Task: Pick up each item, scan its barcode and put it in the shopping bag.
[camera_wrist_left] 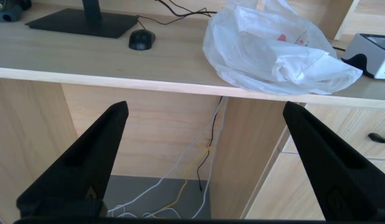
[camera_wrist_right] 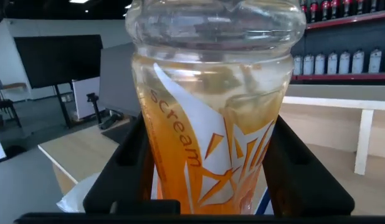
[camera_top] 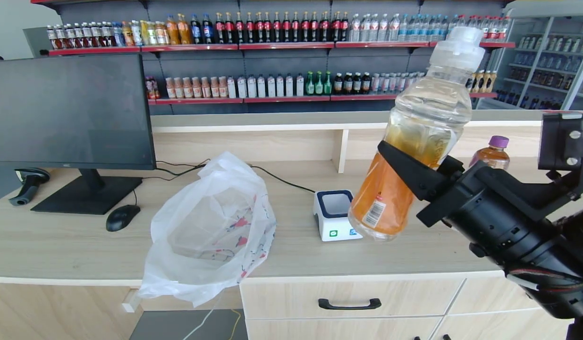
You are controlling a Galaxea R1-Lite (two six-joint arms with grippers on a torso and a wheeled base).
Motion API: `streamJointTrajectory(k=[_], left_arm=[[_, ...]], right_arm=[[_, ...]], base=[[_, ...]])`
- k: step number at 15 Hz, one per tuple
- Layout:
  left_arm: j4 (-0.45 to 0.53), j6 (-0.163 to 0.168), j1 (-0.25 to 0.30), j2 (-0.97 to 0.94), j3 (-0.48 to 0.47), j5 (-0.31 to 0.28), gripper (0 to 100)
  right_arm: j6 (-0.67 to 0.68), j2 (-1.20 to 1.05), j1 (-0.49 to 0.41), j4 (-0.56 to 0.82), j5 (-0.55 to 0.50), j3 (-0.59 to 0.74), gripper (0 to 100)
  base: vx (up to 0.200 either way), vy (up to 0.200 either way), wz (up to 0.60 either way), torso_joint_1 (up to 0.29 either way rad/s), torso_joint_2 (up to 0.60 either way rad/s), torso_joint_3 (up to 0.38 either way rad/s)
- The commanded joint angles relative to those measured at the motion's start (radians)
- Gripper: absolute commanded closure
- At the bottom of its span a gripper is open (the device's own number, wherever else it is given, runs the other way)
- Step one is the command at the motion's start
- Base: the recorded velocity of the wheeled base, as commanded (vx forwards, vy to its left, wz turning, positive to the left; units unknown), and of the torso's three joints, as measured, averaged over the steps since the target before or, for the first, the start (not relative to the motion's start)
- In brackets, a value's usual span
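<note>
My right gripper [camera_top: 414, 174] is shut on an orange drink bottle [camera_top: 416, 141] with a clear cap, held tilted in the air above the counter. The bottle's base and barcode hang just right of the white scanner [camera_top: 335, 216]. In the right wrist view the bottle [camera_wrist_right: 211, 124] sits between the two black fingers [camera_wrist_right: 127, 165]. The white shopping bag [camera_top: 213, 231] lies slumped at the counter's front edge, left of the scanner. My left gripper [camera_wrist_left: 205, 168] is open, low in front of the counter, below the bag [camera_wrist_left: 273, 46].
A monitor [camera_top: 69, 113], a mouse [camera_top: 122, 217] and a handheld scanner [camera_top: 28, 185] stand on the counter's left. A second bottle with a purple cap [camera_top: 492, 153] stands at the back right. Drawers [camera_top: 350, 302] are under the counter; cables [camera_wrist_left: 205, 155] hang below it.
</note>
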Motion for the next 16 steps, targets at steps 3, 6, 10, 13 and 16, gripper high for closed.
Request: streamJointTrajectory(k=[3, 6, 10, 13, 16], left_arm=[[0.0, 0.0, 0.0, 0.0, 0.0, 0.0, 0], [0.0, 0.0, 0.0, 0.001, 0.0, 0.0, 0], [0.0, 0.0, 0.0, 0.0, 0.0, 0.0, 0], [0.0, 0.0, 0.0, 0.0, 0.0, 0.0, 0], [0.0, 0.0, 0.0, 0.0, 0.0, 0.0, 0]], right_arm=[[0.022, -0.058, 0.038, 0.001, 0.0, -0.001, 100], [0.05, -0.115, 0.044, 0.001, -0.001, 0.072, 100], [0.072, -0.141, 0.11, 0.001, -0.001, 0.094, 100], [0.13, -0.144, 0.185, 0.001, 0.0, 0.134, 100], [0.174, -0.138, 0.185, 0.001, 0.002, 0.129, 100]], base=[[0.0, 0.0, 0.0, 0.0, 0.0, 0.0], [0.0, 0.0, 0.0, 0.0, 0.0, 0.0], [0.0, 0.0, 0.0, 0.0, 0.0, 0.0], [0.0, 0.0, 0.0, 0.0, 0.0, 0.0], [0.0, 0.0, 0.0, 0.0, 0.0, 0.0]])
